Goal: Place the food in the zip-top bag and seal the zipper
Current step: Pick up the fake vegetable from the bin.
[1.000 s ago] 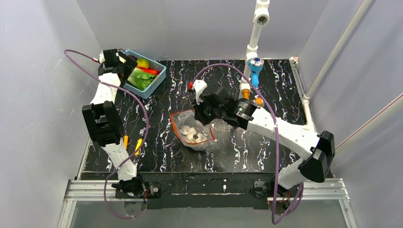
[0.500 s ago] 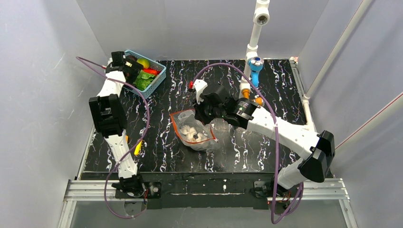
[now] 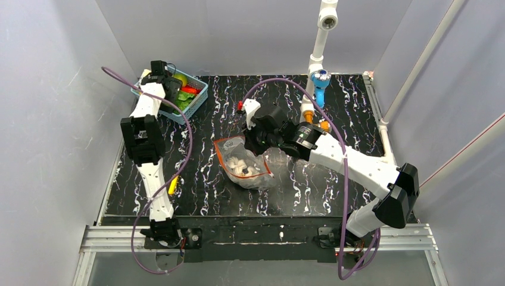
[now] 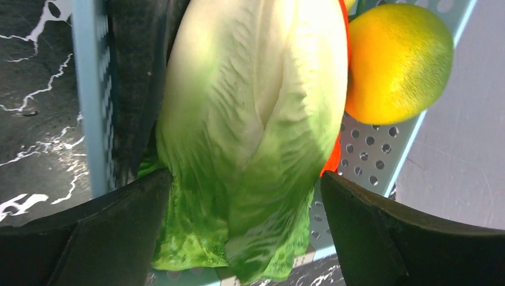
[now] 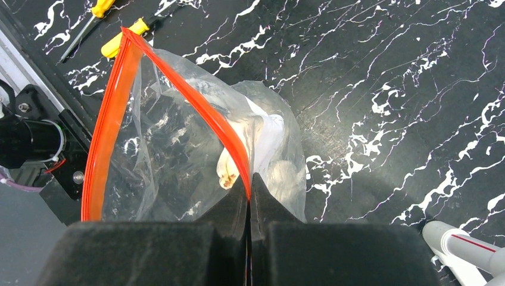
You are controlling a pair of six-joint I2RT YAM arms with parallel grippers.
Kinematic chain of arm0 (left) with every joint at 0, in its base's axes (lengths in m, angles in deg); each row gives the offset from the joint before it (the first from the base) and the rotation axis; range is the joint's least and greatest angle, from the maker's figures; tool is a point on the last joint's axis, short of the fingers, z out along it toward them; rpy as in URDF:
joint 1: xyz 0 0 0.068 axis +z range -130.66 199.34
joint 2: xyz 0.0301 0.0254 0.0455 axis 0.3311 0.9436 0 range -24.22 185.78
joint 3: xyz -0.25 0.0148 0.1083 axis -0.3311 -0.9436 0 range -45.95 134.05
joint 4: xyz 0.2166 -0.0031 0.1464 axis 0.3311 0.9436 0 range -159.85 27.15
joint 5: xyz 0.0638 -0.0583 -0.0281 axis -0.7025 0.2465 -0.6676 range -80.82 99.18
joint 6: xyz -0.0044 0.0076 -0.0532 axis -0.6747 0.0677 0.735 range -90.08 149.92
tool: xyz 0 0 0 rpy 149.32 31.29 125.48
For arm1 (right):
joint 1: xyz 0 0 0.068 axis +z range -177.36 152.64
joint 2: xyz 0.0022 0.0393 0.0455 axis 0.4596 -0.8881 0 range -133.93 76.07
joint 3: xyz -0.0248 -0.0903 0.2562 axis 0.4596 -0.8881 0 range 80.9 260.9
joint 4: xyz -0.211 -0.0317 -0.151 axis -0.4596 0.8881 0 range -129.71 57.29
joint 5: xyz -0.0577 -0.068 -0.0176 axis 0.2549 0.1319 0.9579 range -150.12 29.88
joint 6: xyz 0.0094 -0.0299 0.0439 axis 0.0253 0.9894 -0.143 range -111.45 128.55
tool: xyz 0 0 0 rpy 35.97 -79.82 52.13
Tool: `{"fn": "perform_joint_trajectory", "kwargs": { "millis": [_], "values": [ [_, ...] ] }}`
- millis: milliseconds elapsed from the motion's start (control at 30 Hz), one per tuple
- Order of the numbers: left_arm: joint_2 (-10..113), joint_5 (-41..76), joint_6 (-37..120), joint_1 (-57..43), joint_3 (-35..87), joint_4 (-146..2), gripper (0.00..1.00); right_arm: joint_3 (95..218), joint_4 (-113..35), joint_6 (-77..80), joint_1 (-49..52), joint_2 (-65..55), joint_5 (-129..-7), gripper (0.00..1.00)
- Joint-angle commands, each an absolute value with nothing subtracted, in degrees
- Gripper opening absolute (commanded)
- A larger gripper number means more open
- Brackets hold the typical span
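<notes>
My right gripper (image 5: 249, 192), near mid-table, is pinched shut on the red-orange zipper strip (image 5: 208, 119) of the clear, crinkly zip-top bag (image 5: 161, 155) and props its mouth agape. A white, lumpy garlic-like piece (image 5: 265, 134) lies inside. The film looks thin, limp and slippery, so the stiffer zipper rim seems the sound place to hold it.

Two yellow-handled tools (image 5: 122, 39) lie on the table left of the bag.

At the far left corner my left gripper (image 4: 244, 179) hangs over the blue perforated plastic basket (image 4: 369, 155). Its jaws are spread wide to either side of the green leafy lettuce (image 4: 256, 119), with nothing gripped. The lettuce looks light and slightly yielding, and its ribbed skin should give some purchase. I would take it across the full middle, not by the frilled green hem. The yellow-green round fruit (image 4: 399, 59) sits just beyond it in the basket; smooth and round, it may roll from a pinch.

The black, white-veined marble-pattern tabletop (image 5: 387, 89) looks flat and hard. Pale grey walls (image 3: 59, 119) close in on three sides, and a white pipe stand (image 3: 318, 42) rises at the far edge.
</notes>
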State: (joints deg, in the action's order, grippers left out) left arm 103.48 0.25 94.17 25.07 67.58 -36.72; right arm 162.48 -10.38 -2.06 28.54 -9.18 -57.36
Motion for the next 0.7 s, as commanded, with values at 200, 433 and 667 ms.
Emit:
{"fn": "perform_joint_trajectory", "kwargs": {
  "millis": [200, 433, 667],
  "values": [
    [107.00, -10.54, 94.64, 23.49, 66.70, -30.55, 0.74, 163.09, -12.90, -3.52, 27.27, -9.45, -57.50, 0.01],
    [95.10, -9.50, 79.48, 23.44, 72.82, -34.01, 0.04, 163.48, -13.02, -4.31, 27.05, -10.08, -58.44, 0.01],
    [86.19, -5.36, 78.59, 23.86, 70.68, -32.84, 0.01, 164.50, -12.12, -4.57, 27.06, -12.79, -57.16, 0.01]
  ]
}}
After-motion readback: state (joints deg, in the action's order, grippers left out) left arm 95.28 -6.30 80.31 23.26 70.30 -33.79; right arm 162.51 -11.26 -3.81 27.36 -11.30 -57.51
